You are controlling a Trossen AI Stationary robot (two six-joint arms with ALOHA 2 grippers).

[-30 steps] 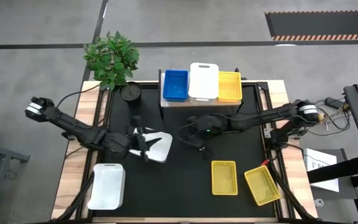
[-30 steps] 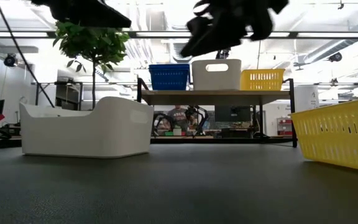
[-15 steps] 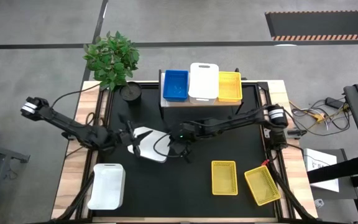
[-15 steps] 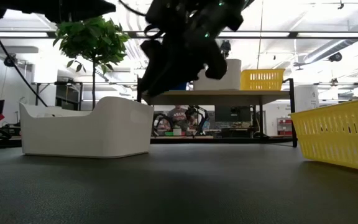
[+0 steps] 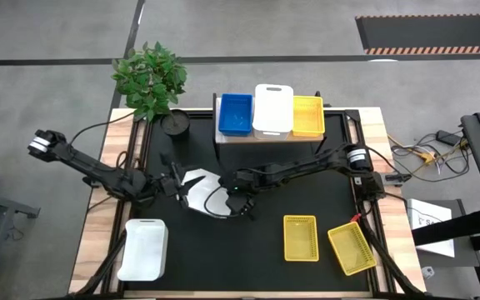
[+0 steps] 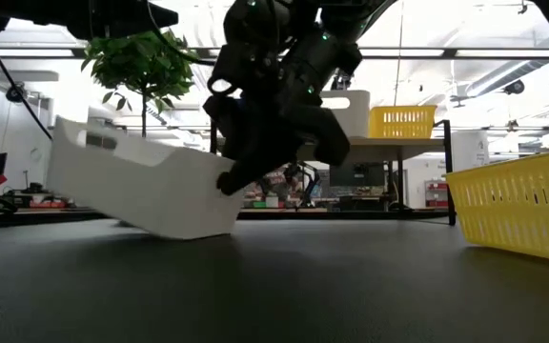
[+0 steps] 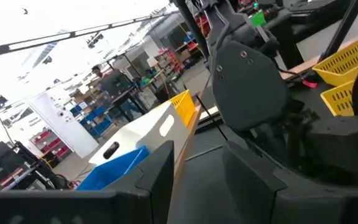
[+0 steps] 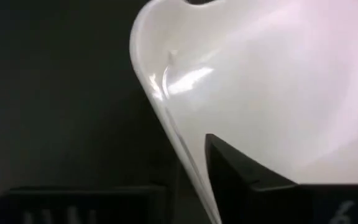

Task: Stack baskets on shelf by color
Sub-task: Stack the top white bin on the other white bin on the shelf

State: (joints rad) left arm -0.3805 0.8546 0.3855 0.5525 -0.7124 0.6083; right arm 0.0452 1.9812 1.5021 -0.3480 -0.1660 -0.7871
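Note:
A white basket sits at the table's middle, tilted in the low view with its left end raised. My right gripper is shut on its right end. My left gripper hovers open just left of and above the basket, with nothing between its fingers. The shelf at the far edge carries a blue basket, a white basket and a yellow basket side by side. Two yellow baskets and another white basket rest on the table. My right gripper has the white basket's right end wall between its fingers, one finger inside the basket and the other outside. The fingers come from above, slanting down from the right. The basket tilts, left end up, lower right edge down at the table.
A black plant pot with a leafy plant stands left of the shelf. A yellow basket fills the low view's right side. Black mat lies bare between the held basket and the yellow baskets.
My right gripper has gone from in front of the shelf toward the table's left and near edge, down to the white basket's right end. The basket, flat on the table before, has tipped, its left end rising while its right lower edge stays down.

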